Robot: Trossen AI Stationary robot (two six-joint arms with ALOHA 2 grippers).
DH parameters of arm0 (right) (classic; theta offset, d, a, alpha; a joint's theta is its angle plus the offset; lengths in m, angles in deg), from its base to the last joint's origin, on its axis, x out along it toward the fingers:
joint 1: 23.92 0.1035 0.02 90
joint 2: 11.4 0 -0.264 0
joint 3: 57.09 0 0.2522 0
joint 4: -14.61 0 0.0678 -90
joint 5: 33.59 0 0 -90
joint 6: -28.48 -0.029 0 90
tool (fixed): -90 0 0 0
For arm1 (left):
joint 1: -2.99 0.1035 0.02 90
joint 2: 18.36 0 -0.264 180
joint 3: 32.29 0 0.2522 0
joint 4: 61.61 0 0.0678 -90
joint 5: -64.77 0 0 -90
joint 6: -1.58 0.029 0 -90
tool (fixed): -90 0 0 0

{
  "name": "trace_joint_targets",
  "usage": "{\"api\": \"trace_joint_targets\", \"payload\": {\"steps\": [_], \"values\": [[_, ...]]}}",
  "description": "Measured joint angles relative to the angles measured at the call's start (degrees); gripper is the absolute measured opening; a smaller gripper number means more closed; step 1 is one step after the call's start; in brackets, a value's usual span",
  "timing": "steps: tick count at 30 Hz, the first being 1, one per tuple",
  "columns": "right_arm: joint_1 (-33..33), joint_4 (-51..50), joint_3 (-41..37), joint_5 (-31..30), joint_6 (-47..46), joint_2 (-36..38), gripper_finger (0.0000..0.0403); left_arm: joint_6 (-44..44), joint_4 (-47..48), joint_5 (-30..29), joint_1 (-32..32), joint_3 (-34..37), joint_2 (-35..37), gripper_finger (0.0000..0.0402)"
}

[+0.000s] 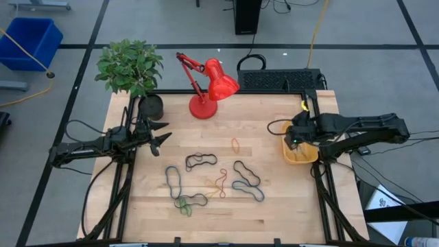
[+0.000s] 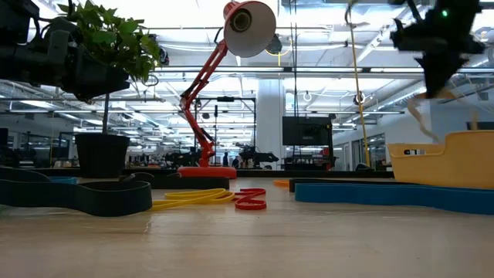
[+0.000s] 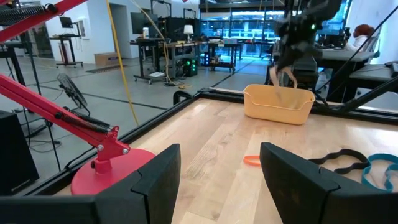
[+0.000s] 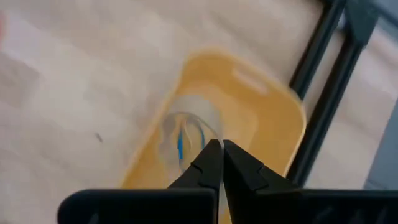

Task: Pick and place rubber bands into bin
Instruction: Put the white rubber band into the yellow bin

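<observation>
My right gripper [image 1: 293, 136] hangs over the yellow-orange bin [image 1: 302, 156] at the table's right side and is shut on a tan rubber band [image 2: 417, 116]. My left gripper [image 1: 162, 138] waits open and empty at the table's left, beside the plant pot. Several rubber bands lie flat on the table's middle: a black one [image 1: 200, 161], an orange one [image 1: 235, 144], an orange-red one [image 1: 221, 182], a dark one [image 1: 247, 173], a blue one [image 1: 248, 193] and a green one [image 1: 184, 207]. My right gripper pinches the tan rubber band at its top [image 4: 205, 138] between the two shut fingertips, coming from above and pointing down. The band hangs below the fingers as a slack loop [image 4: 186, 124], lifted clear, over the bin's inside [image 4: 267, 118].
A red desk lamp [image 1: 206, 86] stands at the far middle, with a potted plant [image 1: 130, 68] at the far left. A black keyboard-like unit [image 1: 281, 80] sits at the far right. A blue crate [image 1: 31, 41] stands on the floor beyond the table.
</observation>
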Motion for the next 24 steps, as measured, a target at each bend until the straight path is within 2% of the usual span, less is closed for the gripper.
{"api": "trace_joint_targets", "payload": {"steps": [8, 15, 19, 24], "values": [[-0.62, 5.08, -10.20, 8.66, -1.91, 0.02, 0.0007, -0.04, 0.00, 0.00, 0.02, 0.00, 0.00, 0.0228], [-0.60, 9.19, -12.78, 12.16, -1.50, 0.04, 0.0029, -0.09, -0.37, -0.01, 0.00, 0.00, 0.02, 0.0228], [-0.60, 9.48, -12.78, 12.16, -1.88, 0.04, 0.0057, -0.13, -0.39, -0.02, 0.00, 0.00, 0.00, 0.0228], [-0.60, 8.89, -12.78, 11.93, -1.86, 0.04, 0.0111, -0.14, -0.39, -0.02, 0.01, 0.00, 0.01, 0.0228]]}}
